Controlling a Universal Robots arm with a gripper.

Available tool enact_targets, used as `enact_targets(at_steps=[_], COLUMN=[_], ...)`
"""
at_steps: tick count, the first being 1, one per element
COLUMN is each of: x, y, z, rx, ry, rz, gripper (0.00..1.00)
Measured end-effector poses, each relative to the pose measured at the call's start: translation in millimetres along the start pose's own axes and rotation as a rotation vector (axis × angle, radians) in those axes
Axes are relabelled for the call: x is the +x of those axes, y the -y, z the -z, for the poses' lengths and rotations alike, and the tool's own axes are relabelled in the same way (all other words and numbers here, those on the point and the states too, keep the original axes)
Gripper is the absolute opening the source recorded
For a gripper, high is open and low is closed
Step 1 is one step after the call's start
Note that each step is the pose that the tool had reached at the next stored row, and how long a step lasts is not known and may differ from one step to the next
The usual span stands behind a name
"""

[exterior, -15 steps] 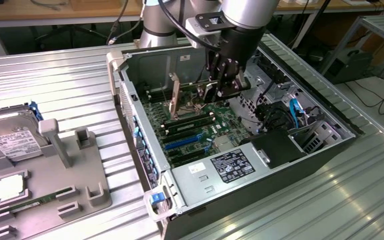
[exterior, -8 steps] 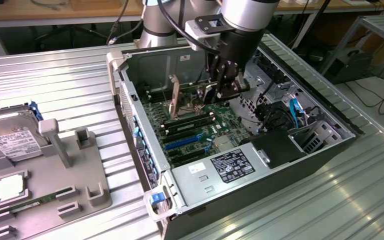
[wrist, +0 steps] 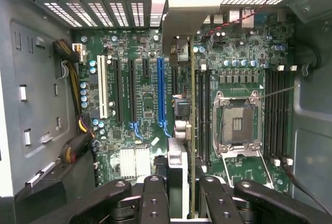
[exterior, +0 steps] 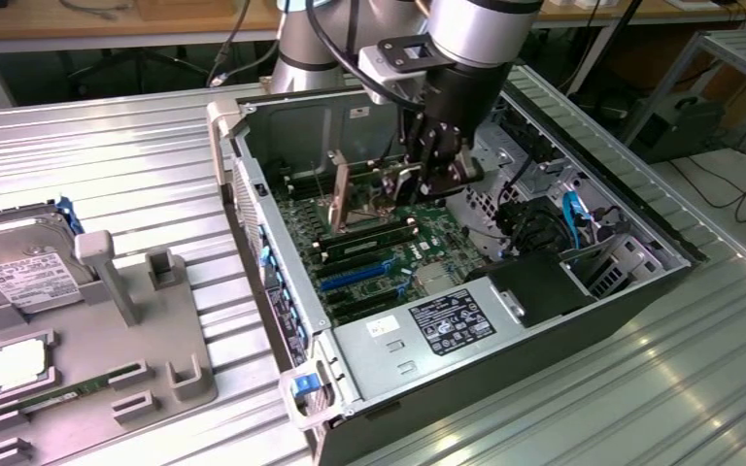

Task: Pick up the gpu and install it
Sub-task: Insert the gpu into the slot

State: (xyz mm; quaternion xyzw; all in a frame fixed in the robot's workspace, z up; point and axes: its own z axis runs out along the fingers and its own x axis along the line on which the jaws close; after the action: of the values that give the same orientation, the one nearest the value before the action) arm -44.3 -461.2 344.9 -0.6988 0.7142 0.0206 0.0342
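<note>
My gripper hangs inside the open computer case, above the motherboard. In the wrist view my gripper is shut on the gpu, seen edge-on as a thin card running away from the fingers. Its silver end bracket points toward the case's rear slot openings. In the exterior view the gpu extends from the gripper toward the exterior view's left. It hovers between the long blue slot and the RAM slots, clear of the board.
The CPU socket lies beside the card. A power supply and cables crowd the case. On the exterior view's left, a grey fixture holds a hard drive and a RAM stick.
</note>
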Motion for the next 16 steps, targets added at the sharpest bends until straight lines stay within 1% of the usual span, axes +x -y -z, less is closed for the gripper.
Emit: enact_targets(at_steps=[4, 8, 16], x=[0.3, 0.6, 1.2], y=[-0.1, -0.2, -0.3], z=[-3.6, -7.6, -14.9], rx=[0.0001, 0.0001, 0.0002], ry=[-0.0014, -0.0045, -0.0065], rz=[0.000, 0.000, 0.000], gripper=[0.28, 0.28, 0.28])
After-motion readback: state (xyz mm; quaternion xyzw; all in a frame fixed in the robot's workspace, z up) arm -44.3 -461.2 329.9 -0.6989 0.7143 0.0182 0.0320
